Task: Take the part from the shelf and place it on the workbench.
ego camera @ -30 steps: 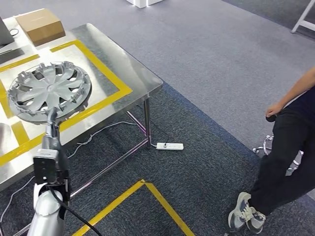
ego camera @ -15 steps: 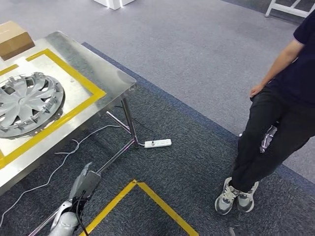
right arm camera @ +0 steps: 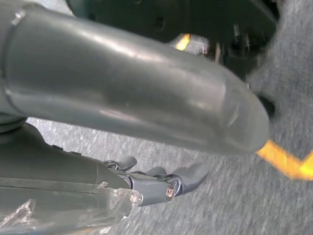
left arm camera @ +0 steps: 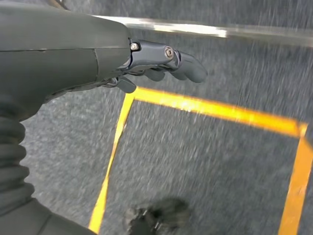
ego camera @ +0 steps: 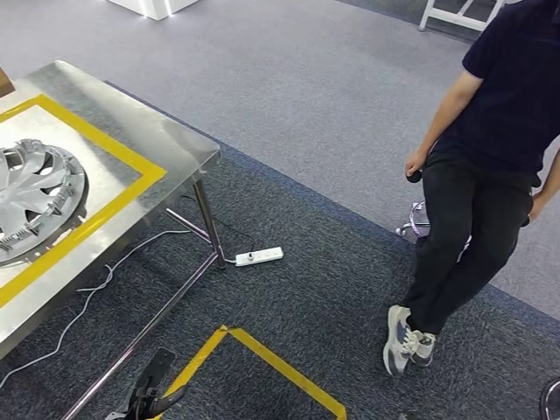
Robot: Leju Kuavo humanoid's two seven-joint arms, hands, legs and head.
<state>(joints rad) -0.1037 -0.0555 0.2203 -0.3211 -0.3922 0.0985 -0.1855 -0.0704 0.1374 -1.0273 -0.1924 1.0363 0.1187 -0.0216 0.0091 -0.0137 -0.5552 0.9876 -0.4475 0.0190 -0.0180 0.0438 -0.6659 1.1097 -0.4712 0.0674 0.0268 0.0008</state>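
Silver hubcap lies flat on the steel surface, both robot hands empty and low over the carpet.

The hubcap (ego camera: 36,197) rests inside the yellow tape outline (ego camera: 99,214) on the surface (ego camera: 165,144), cut off by the head view's left edge. The left robot hand (left arm camera: 162,61) hangs over grey carpet above a yellow floor marking (left arm camera: 207,107); its fingers (left arm camera: 184,66) are stretched out and apart, holding nothing; it also appears dark at the bottom of the head view. The right robot hand (right arm camera: 162,183) hangs over carpet as well, fingers extended and loose, nothing in them. A white power strip (ego camera: 259,256) lies on the floor near the surface's leg (ego camera: 206,223), with a cable trailing under the surface. A person in dark clothes and grey sneakers (ego camera: 475,184) stands well apart on the right.
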